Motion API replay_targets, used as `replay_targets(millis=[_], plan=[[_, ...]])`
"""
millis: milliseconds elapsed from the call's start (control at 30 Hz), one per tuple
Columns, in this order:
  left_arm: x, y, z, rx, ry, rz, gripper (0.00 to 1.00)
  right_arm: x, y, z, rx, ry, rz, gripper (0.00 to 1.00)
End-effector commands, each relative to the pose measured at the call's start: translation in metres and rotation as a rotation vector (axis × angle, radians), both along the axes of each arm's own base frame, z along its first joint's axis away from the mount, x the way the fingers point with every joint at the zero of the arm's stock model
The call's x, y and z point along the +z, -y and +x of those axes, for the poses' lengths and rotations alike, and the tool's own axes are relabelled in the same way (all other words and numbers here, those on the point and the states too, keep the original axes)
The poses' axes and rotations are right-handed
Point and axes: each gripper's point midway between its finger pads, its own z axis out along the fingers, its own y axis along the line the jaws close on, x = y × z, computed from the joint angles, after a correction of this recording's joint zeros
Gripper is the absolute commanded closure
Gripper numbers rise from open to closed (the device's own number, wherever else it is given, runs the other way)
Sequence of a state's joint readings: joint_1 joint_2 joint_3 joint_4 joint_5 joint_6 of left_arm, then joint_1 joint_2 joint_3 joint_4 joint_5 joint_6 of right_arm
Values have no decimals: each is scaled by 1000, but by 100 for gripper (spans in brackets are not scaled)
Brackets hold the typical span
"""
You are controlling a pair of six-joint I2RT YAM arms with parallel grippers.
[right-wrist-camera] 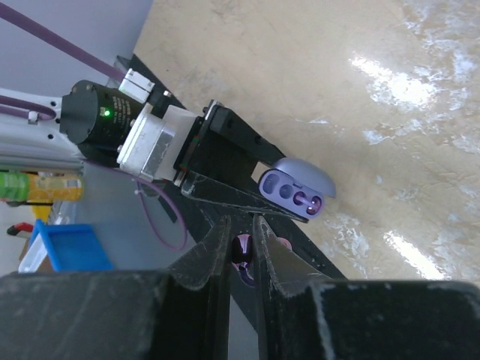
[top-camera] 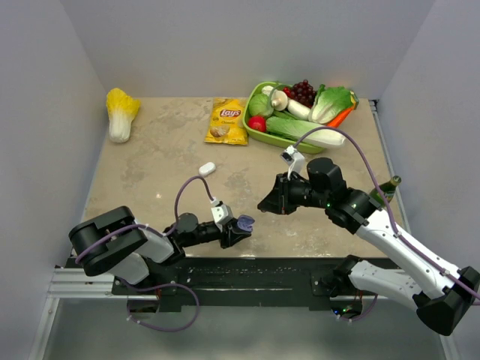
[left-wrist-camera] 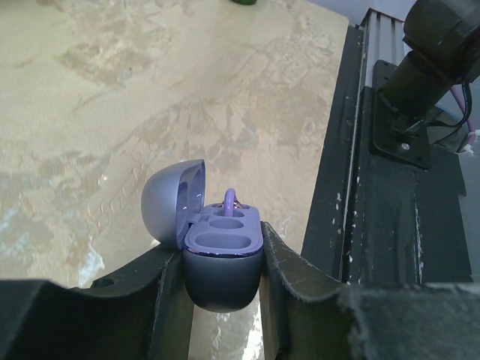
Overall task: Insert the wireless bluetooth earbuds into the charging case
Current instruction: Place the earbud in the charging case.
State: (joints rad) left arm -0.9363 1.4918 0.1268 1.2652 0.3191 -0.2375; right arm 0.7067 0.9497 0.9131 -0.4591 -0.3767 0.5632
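I look down from the top camera and see my left gripper (top-camera: 238, 227) at about 6 o'clock on the table (top-camera: 150, 165), close to the near edge. Its two fingers (left-wrist-camera: 169, 300) are clamped on the charging case (left-wrist-camera: 223, 274), one on each side. The case is purple-grey and stands upright. Its lid (left-wrist-camera: 169, 206) is flipped open toward 9 o'clock in the left wrist camera. One earbud (left-wrist-camera: 231, 201) sits in the hole at the far end of the case, at 12 o'clock in that view. My right gripper (top-camera: 264, 204) is at about 1 o'clock from the case, near it but not touching. In the right wrist camera its fingers (right-wrist-camera: 214, 255) are pulled close together and pinch a purple earbud (right-wrist-camera: 241, 253) between them. In that camera the open case shows past the fingertips, at about 1 o'clock. A small white oval thing (top-camera: 208, 168) lies near the middle of the table, and I cannot tell what it is. A yellow chip bag (top-camera: 227, 121) lies at 12 o'clock. A green basket (top-camera: 270, 136) full of toy food sits at 1 o'clock. A yellow and white cabbage (top-camera: 120, 112) lies at 10 o'clock. A green bottle (top-camera: 388, 187) stands at the 3 o'clock edge
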Motion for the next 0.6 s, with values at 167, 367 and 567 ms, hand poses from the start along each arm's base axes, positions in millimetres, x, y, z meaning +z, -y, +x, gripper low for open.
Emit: replay_targets(millis=[167,367,567], plan=[[189,9,-4,-52,575,-563,100,19,-24,-17,83,1,89,100],[217,10,-7,-64,659,-619,100,27,-21,-15,49,31,92,100],[239,9,-9,-65,711,-663,100,32,-17,-7,11,58,65,100]])
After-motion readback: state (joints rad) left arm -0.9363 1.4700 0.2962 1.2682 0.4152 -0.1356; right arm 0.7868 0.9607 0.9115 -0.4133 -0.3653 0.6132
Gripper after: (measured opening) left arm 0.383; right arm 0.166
